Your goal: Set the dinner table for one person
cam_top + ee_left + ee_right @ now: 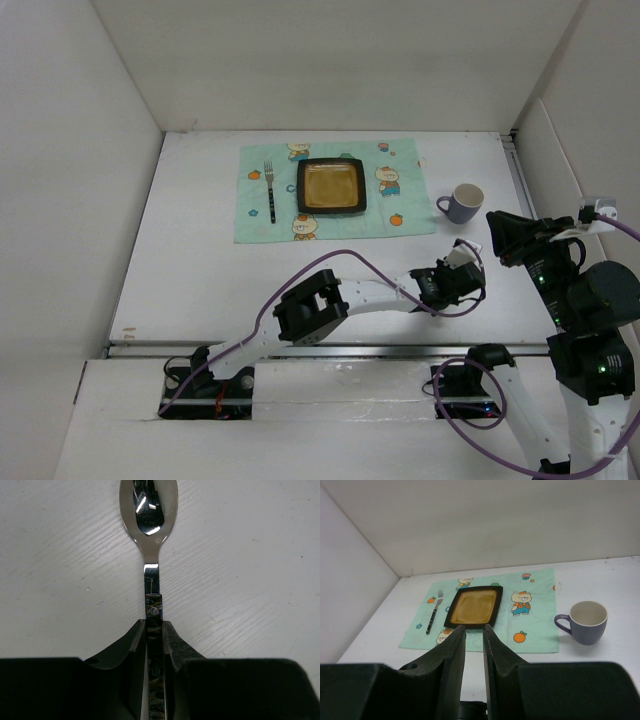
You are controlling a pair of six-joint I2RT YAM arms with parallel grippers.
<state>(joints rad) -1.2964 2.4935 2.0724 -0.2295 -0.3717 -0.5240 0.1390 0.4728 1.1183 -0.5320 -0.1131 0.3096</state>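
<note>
Clamped between the left gripper's (154, 645) fingers, a spoon (150, 540) lies low over the white desk (200, 270), best carried level toward ten or eleven o'clock and laid right of the plate (331, 186) on the placemat (410, 200), while the right gripper's (474, 645) fingers stand slightly apart, empty.

No readable text anywhere.
The placemat (335, 190) carries only cartoon figures and oranges; the fork (269, 190), plate (331, 187), mug (463, 203) and spoon (149, 510) bear no legible markings.
</note>
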